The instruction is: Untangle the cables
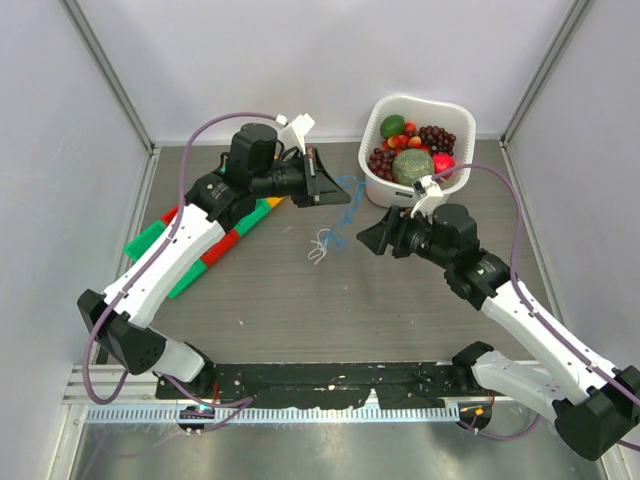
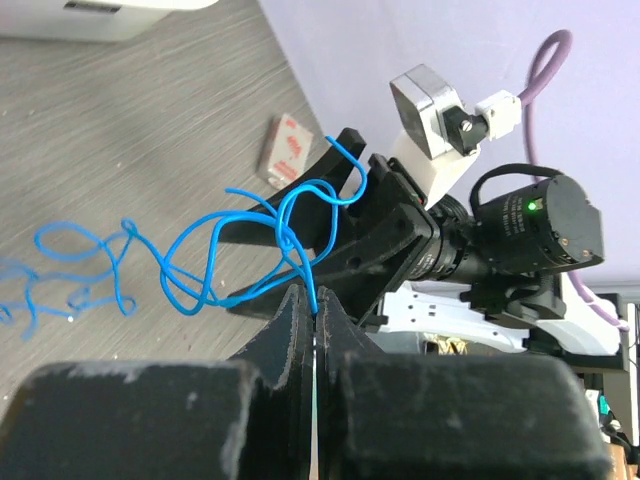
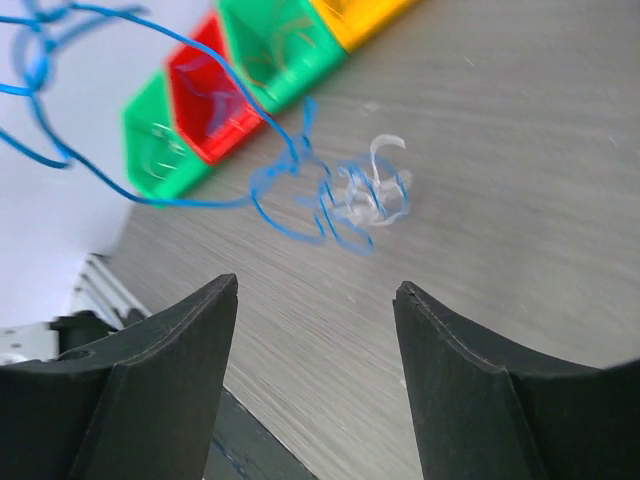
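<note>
Two claws worked on one bunch. The left claw (image 2: 315,300) was pressed together on the blue cable (image 2: 284,238), which rose from its tips in loose loops; the right claw (image 3: 315,290) was spread wide and held nothing. Just ahead of the right claw, and below it, lay the white cable (image 3: 372,192) on the table (image 3: 520,150); the far end of the blue one curled round it, though I could not tell how tightly.

I judged the step in hand to be pulling the blue cable free of the white one; it looked only part done, since the two touched. Next, the right claw would likely need to drop onto the white cable and pinch it, so the left claw could lift the blue one away alone; the wires looked thin and springy, so the tips would have to close right on one.

The left wrist view showed the pinch closest; only the right wrist view showed the curl up close, with bins (image 3: 215,100) beyond it; only the top view showed the basket (image 1: 380,192) near the right claw.
</note>
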Available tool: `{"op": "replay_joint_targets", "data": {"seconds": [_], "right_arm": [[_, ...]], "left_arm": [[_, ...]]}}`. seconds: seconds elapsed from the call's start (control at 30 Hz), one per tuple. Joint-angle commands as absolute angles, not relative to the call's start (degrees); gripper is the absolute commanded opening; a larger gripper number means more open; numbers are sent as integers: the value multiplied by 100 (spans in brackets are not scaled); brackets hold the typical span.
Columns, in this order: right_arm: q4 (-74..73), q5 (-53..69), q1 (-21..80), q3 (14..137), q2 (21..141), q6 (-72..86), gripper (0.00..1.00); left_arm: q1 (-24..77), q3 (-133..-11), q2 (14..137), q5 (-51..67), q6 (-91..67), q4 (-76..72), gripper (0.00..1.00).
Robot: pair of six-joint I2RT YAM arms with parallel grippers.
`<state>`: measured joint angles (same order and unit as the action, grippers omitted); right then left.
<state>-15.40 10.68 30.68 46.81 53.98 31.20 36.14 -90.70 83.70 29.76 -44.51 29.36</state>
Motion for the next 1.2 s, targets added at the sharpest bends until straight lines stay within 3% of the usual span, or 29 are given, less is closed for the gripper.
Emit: {"op": "replay_joint_targets", "data": {"seconds": [0.0,0.23,0.33,0.4,0.47,0.5,0.77,1.17], "right_arm": [[356,1801,3085,4693,5422,3313,69],[633,1434,3182,5325,5993,3243,70],[519,1003,3182,5484,6300,3234,64],[475,1098,3182,5388,6477,3199,50],[422,1308,3182,5152,6557,3348,24],[413,1379,3173,5037,6539,3410,23],[195,1424,3217,3182,5968,3902,38],[-949,1169,3217,3716,5440,3481,34]], "left_arm": [[3612,-9684,8183,3375,-4570,2856,0],[3612,-10326,8227,3735,-4895,2848,0],[3621,-10528,8157,3753,-4931,2856,0],[3621,-10739,8095,3657,-4913,2865,0],[3612,-11011,8051,3499,-4852,2865,0],[3621,-11169,8033,3428,-4808,2865,0],[3612,-11917,7919,2830,-4720,2523,0],[3612,-12533,8130,2243,-4202,3444,0]]}}
